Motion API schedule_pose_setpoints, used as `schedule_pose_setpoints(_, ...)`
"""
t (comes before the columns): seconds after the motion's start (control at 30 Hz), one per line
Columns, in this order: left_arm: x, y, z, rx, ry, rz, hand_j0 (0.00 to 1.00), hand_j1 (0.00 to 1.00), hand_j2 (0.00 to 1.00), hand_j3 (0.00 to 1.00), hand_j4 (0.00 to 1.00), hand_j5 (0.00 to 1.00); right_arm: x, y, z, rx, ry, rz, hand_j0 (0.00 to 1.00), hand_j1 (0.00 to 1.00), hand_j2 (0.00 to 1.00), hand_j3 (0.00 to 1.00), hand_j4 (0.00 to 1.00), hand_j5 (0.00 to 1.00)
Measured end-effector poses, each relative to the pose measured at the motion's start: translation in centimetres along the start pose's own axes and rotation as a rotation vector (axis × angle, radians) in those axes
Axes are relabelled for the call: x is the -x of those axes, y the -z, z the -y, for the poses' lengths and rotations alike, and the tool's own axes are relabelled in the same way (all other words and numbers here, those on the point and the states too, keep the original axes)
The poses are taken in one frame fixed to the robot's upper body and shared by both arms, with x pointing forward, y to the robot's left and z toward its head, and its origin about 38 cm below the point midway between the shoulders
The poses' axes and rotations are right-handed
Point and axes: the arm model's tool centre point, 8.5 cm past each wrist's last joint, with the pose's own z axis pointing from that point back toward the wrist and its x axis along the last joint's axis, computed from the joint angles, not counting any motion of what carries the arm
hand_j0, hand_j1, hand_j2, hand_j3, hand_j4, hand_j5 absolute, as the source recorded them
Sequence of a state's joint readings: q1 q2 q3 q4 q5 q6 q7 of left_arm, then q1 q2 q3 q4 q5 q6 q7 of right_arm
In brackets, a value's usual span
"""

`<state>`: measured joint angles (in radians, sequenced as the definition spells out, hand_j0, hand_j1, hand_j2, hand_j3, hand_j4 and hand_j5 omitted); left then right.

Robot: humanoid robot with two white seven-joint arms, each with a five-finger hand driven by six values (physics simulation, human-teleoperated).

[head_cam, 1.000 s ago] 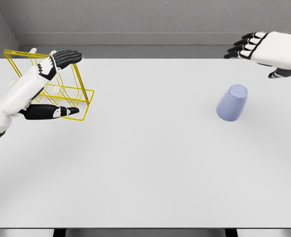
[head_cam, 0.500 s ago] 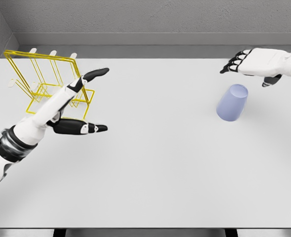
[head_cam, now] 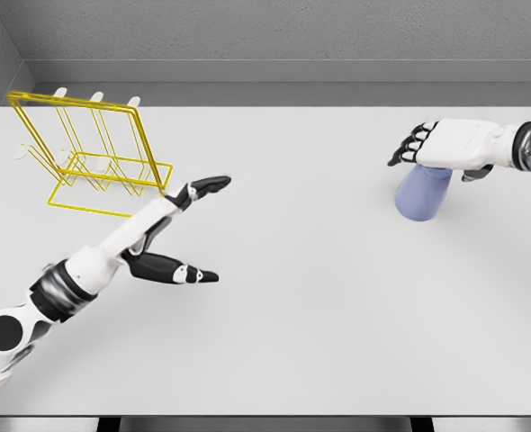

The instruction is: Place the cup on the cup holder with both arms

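White right hand [head_cam: 445, 146], fingers loosely spread and empty, hovers over the lilac cup [head_cam: 422, 193] near the table's [head_cam: 319, 315] right edge, probably light, stiff, slick, best gripped round its side wall; left hand [head_cam: 171, 236] splayed empty mid-left, yellow wire holder [head_cam: 90, 153] at far-left corner.

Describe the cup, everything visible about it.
The cup is a plain pale lavender-blue tumbler with a smooth, matte, plastic-looking surface and no handle. It stands on the white table at the right side, far from the yellow wire cup holder, and appears upside down, since it narrows toward the top. The right hand is over its top and hides it; whether the hand touches it cannot be told. Its fingers are loosely curled, not closed around the cup.
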<state>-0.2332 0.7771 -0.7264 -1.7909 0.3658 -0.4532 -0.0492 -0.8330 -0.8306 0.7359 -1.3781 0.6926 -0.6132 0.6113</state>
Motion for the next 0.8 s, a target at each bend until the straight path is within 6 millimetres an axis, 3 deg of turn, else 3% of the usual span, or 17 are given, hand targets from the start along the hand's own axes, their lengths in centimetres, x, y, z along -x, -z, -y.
schedule_pose_setpoints(0.4, 2.4, 0.4, 0.3, 0.026, -0.366, -0.228, 1.00, 1.00, 1.00, 1.00, 1.00, 1.00, 0.0, 0.9, -1.2, -0.042, 0.001, -0.004, 0.97, 0.97, 0.97, 0.97, 0.97, 0.97)
schedule_pose_setpoints(0.63, 4.5, 0.8, 0.6, 0.003, -0.432, -0.281, 1.00, 1.00, 1.00, 1.00, 1.00, 1.00, -0.2, 1.3, -1.1, -0.040, 0.001, 0.001, 0.79, 0.79, 0.79, 0.79, 0.79, 0.79)
schedule_pose_setpoints(0.8, 5.6, 0.8, 0.7, -0.014, -0.444, -0.303, 1.00, 1.00, 1.00, 1.00, 1.00, 1.00, -0.3, 1.3, -1.1, -0.043, -0.001, 0.000, 0.75, 0.75, 0.75, 0.75, 0.75, 0.75)
